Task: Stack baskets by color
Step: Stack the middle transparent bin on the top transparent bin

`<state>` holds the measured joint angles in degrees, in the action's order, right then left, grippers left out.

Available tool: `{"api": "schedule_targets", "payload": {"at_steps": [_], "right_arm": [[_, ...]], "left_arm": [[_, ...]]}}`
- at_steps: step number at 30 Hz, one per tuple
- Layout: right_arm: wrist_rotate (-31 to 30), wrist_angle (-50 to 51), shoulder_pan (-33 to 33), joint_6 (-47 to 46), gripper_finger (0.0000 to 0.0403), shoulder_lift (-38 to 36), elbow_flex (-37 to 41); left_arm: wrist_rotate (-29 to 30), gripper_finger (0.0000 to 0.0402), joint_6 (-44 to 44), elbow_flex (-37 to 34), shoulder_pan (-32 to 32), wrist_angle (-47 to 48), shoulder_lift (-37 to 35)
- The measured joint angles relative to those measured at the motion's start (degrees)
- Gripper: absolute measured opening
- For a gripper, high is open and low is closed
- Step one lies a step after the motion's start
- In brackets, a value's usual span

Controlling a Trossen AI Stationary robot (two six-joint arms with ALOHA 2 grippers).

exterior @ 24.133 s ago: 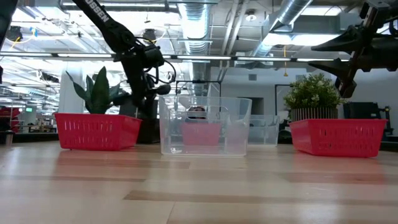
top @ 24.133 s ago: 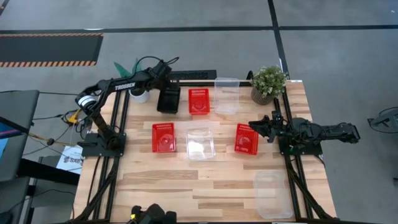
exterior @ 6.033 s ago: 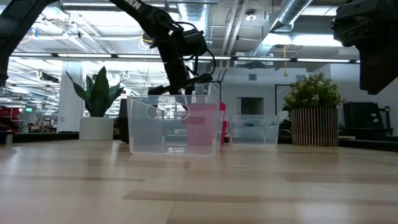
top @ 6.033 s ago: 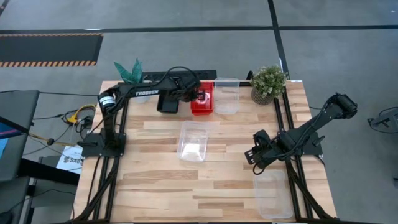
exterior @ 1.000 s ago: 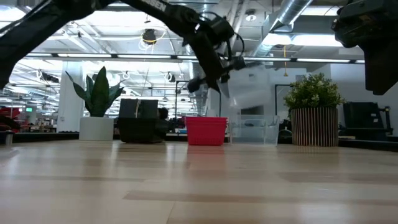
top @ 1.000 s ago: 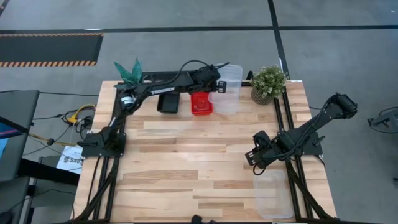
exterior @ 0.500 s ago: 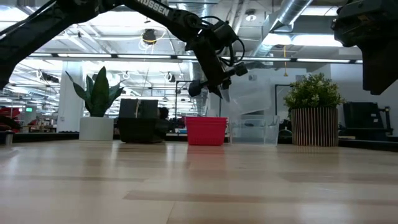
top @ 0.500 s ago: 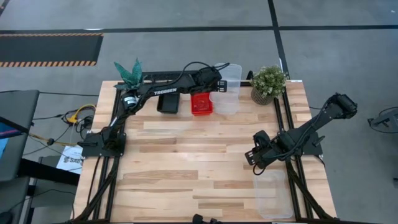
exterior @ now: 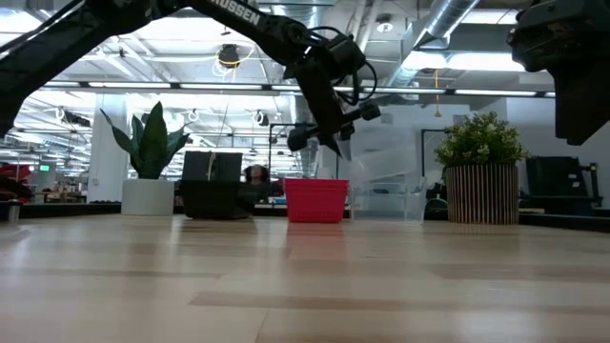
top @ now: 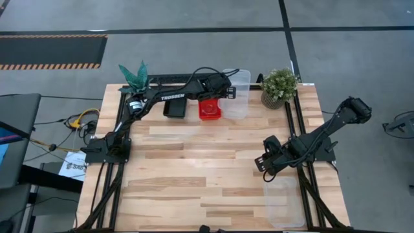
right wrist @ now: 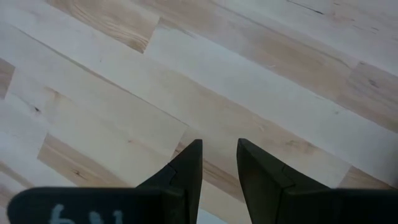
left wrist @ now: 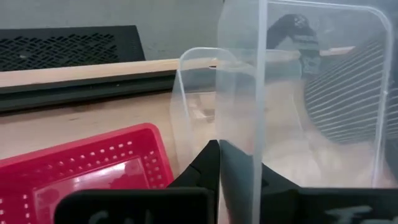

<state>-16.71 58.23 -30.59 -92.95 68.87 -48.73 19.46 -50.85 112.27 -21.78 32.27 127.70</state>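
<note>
My left end effector (top: 228,92) is up at the far edge of the tabletop (top: 194,175), its fingers pinched together on the rim of a clear basket (top: 238,79), which hangs in the air, tilted. In my left wrist view that wall (left wrist: 311,93) stands almost upright just past my fingertips. The second clear basket (top: 237,105) sits on the tabletop directly beneath and slightly toward the near edge from the one I carry, just beside the red stack (top: 208,108) on the side toward the right edge. The black stack (top: 174,107) sits on the other side of the red one.

That is the relation I judge the next move turns on: the seated basket lies straight below my load, and its long axis runs from the far edge toward the near edge, roughly in line with the basket I hold. I need to tip my basket level and lower it so the rims nest.

My right end effector (top: 262,163) waits near the right edge, fingers a little apart and holding nothing, over bare wood. A third clear basket (top: 283,202) lies by the near right corner, much closer to it than to me.
</note>
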Motion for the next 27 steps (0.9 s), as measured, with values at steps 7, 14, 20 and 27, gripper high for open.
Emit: {"api": "schedule_targets", "payload": {"at_steps": [7, 14, 20, 27], "right_arm": [[0.0, 0.0, 0.0, 0.0, 0.0122, 0.0, 0.0], [0.0, 0.0, 0.0, 0.3, 0.0122, 0.0, 0.0], [0.0, 0.0, 0.0, 0.5, 0.0122, 0.0, 0.0], [0.0, 0.0, 0.0, 0.4, 0.0122, 0.0, 0.0]], "left_arm": [[-0.7, 0.0, -0.2, 0.0, 0.0, 0.3, 0.0], [-1.7, 0.0, -0.7, 0.0, -0.1, 1.8, 0.0], [-1.9, 0.0, -0.9, 0.0, -0.1, 1.9, 0.0], [-2.7, 0.0, -2.2, 0.0, -0.6, 2.9, 0.0]]}}
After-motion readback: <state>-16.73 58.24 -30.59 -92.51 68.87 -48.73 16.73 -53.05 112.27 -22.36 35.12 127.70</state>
